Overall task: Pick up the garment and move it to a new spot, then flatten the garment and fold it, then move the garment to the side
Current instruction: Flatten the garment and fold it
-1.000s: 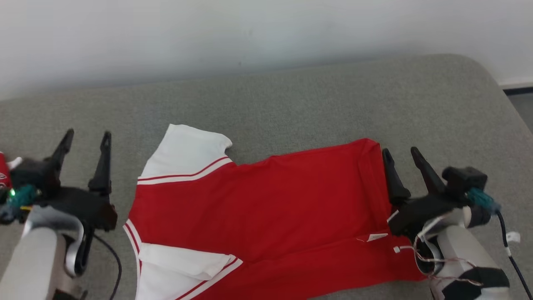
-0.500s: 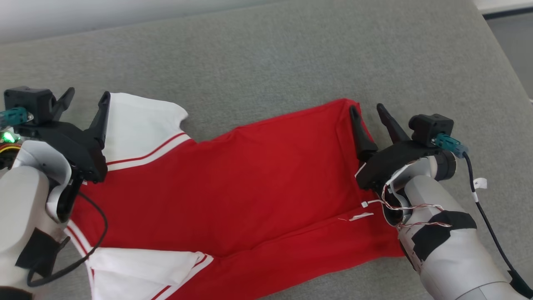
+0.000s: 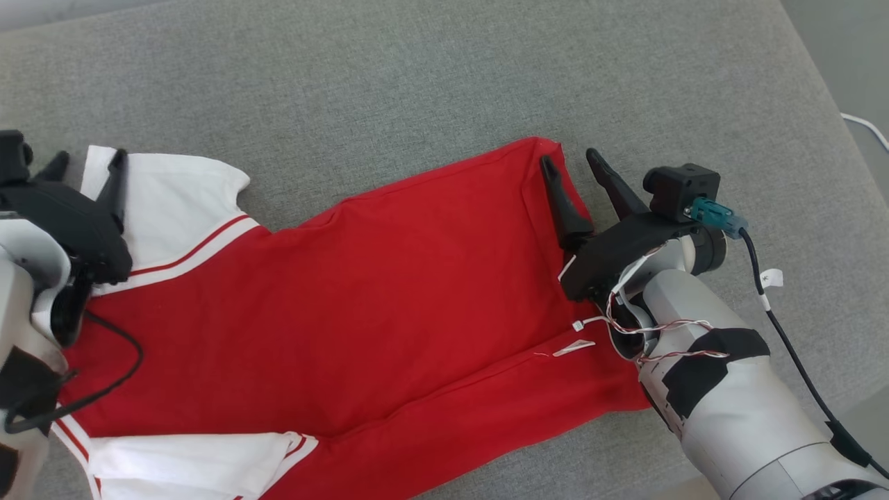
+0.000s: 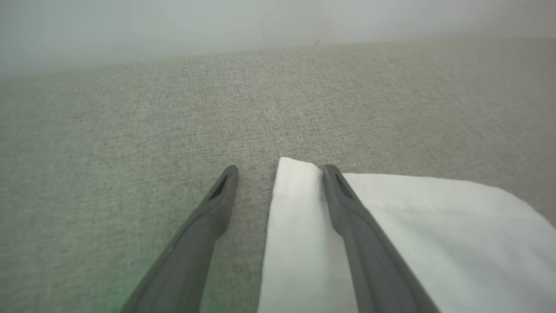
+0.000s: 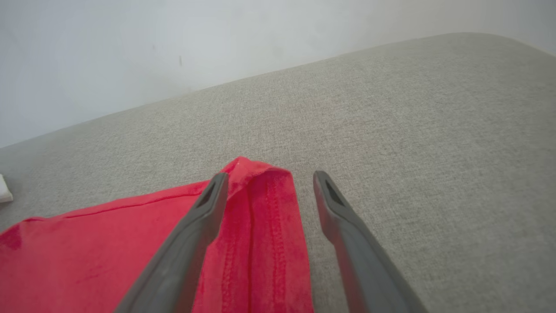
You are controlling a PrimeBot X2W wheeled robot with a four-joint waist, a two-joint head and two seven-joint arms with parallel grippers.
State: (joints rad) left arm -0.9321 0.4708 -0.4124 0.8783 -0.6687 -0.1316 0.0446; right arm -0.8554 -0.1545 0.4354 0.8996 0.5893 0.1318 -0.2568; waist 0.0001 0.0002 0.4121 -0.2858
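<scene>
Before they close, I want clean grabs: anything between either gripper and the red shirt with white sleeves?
Nothing visible. The left gripper straddles the white sleeve edge of the red cloth shirt; the right gripper, its hem corner.

I've bare cushion (image 3: pixel 417 90) all along the shirt's (image 3: pixel 361 292) far side to pass over; a wall (image 5: pixel 130 52) stands behind.

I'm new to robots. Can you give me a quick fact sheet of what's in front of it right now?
Surface: grey cushion
Garment: red and white shirt, lying spread out
Left gripper: open, fingers either side of the edge of a white sleeve
Right gripper: open, fingers either side of the red hem
Held: nothing yet
</scene>
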